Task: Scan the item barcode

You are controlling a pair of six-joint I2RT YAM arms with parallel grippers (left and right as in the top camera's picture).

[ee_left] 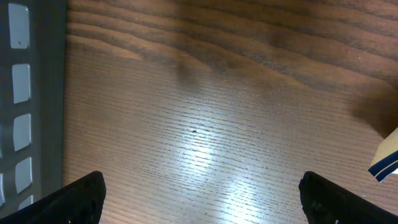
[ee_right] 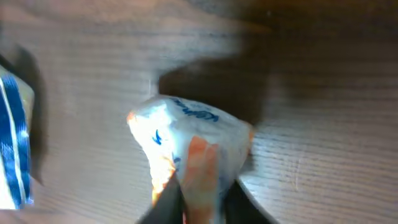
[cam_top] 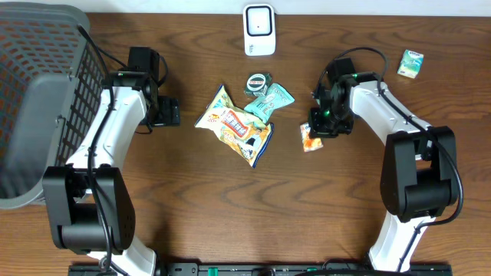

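Observation:
My right gripper (cam_top: 321, 126) is shut on a small white and orange packet (cam_top: 310, 139) at the table's right centre. In the right wrist view the dark fingers pinch the crumpled packet (ee_right: 186, 134) from both sides, my right gripper (ee_right: 202, 202) low in the frame; the picture is blurred. The white barcode scanner (cam_top: 259, 29) stands at the back centre. My left gripper (cam_top: 163, 112) is open above bare wood, left of the pile of items. In the left wrist view my left gripper (ee_left: 202, 202) has its fingertips (ee_left: 81, 198) wide apart with nothing between them.
A large yellow snack bag (cam_top: 234, 126), a teal packet (cam_top: 270, 100) and a small dark green box with a round label (cam_top: 258, 80) lie at the centre. A green box (cam_top: 411, 63) sits at the back right. A grey mesh basket (cam_top: 38, 100) fills the left side. The snack bag's blue edge (ee_right: 13, 146) shows in the right wrist view.

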